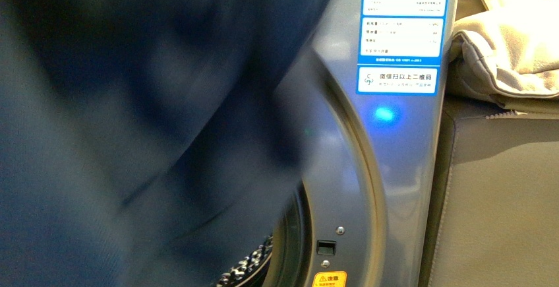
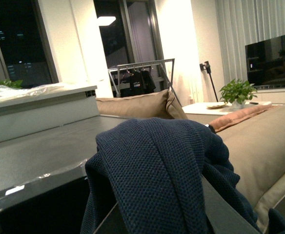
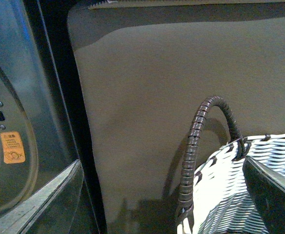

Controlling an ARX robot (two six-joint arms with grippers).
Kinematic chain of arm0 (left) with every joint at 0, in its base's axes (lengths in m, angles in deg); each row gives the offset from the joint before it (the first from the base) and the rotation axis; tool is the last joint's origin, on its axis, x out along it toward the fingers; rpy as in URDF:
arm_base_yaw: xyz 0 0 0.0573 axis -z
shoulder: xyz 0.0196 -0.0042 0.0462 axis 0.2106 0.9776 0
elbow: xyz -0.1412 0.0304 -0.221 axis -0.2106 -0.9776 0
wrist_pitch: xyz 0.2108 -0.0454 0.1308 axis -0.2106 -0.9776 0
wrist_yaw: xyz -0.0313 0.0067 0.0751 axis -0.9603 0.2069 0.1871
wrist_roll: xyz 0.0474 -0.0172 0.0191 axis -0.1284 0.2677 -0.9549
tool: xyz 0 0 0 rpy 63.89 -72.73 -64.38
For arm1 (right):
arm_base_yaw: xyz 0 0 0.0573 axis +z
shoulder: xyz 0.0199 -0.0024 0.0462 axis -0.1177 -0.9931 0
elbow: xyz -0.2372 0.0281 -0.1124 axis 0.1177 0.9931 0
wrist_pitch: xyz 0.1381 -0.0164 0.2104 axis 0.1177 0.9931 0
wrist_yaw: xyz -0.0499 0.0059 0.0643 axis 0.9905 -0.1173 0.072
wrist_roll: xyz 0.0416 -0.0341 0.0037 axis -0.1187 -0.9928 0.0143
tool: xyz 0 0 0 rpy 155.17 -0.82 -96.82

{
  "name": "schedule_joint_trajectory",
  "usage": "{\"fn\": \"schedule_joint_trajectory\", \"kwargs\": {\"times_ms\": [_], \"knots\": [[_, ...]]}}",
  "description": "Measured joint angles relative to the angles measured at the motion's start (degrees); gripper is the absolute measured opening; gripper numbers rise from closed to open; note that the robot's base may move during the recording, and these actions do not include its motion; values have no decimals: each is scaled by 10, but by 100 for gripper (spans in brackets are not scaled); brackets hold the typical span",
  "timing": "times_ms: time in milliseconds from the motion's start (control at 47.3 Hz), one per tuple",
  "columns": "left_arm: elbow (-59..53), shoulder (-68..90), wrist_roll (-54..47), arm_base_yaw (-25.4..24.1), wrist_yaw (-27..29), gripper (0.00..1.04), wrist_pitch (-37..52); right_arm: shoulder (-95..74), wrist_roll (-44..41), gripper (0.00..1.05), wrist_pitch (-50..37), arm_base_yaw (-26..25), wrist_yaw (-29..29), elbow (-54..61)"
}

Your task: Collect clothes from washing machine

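While the dark blue garment (image 1: pixel 132 135) is hanging close before the front camera as a blur, it is hiding most of the washing machine (image 1: pixel 395 188), whose silver-grey front is showing only to the right of the cloth. A sliver of the dimpled drum (image 1: pixel 247 270) is peeking out under the garment's lower edge, and the blue label (image 1: pixel 402 36) with a QR code is sitting high on the machine's front. In the left wrist view the knit cloth is lying draped over the left gripper (image 2: pixel 157 195), covering the gap between its grey fingers (image 2: pixel 225 209), so I cannot tell whether they are pinching the fabric or standing apart. Behind it a tan sofa cushion (image 2: pixel 142 105) is catching the room light. The right gripper (image 3: pixel 162 161) is hanging with its fingers spread wide and nothing between them, near the white-and-grey woven basket (image 3: pixel 220 195), whose dark wrapped handle (image 3: pixel 196 141) is arching up in front of a grey upholstered panel (image 3: pixel 157 83); the machine's orange sticker (image 3: pixel 10 147) is showing nearby
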Motion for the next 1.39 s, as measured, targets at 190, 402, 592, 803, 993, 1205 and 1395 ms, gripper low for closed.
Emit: {"fn": "schedule_joint_trajectory", "kwargs": {"times_ms": [190, 402, 592, 803, 993, 1205, 1395], "knots": [[56, 31, -12, 62, 29, 11, -7, 0, 0, 97, 0, 0, 0, 0], [118, 83, -17, 120, 46, 11, -35, 0, 0, 97, 0, 0, 0, 0], [200, 153, -10, 169, 55, 11, -59, 0, 0, 97, 0, 0, 0, 0], [309, 219, -1, 202, 63, 11, -92, 0, 0, 97, 0, 0, 0, 0], [318, 223, -1, 204, 63, 11, -95, 0, 0, 97, 0, 0, 0, 0], [318, 223, -1, 205, 63, 11, -95, 0, 0, 97, 0, 0, 0, 0], [318, 224, -1, 205, 64, 11, -95, -87, 146, 97, -74, -103, -272, -35]]}}
